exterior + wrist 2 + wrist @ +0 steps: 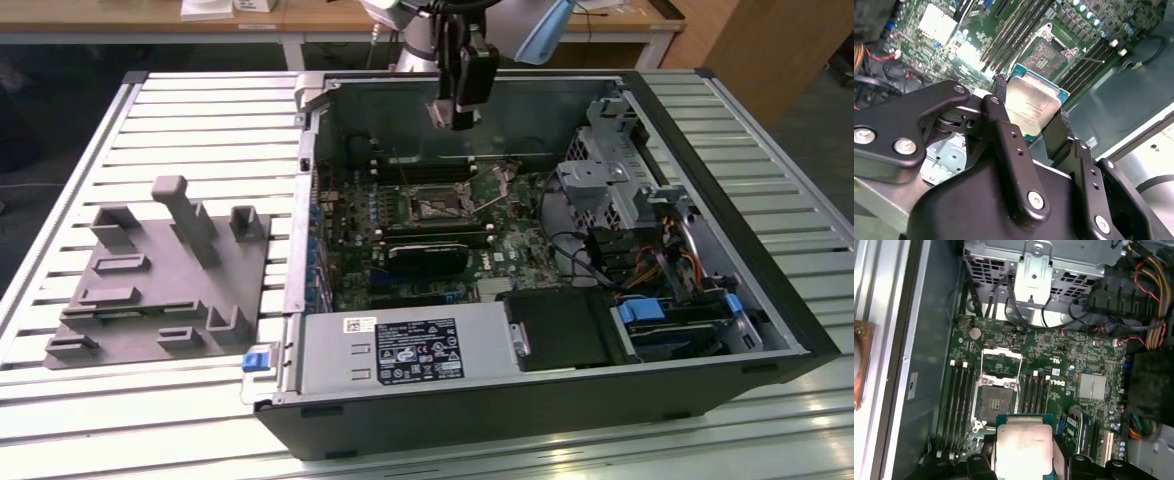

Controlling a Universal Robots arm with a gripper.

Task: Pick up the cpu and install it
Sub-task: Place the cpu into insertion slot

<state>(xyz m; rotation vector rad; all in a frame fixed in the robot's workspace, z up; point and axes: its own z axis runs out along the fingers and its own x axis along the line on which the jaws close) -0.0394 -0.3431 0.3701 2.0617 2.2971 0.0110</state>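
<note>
The cpu, a flat square chip with a pale silver top and a green rim, is clamped between my gripper's two black fingers. In the first wrist view the cpu hangs above the motherboard, just off the open socket, whose metal frame is flipped up. The second wrist view has the socket beyond the chip. In the exterior view my gripper hovers high over the open computer case, above and behind the socket.
A grey plastic holder block stands on the slatted table at the exterior view's left. Inside the case are the power supply, a metal drive cage, bundled cables and memory slots beside the socket.
</note>
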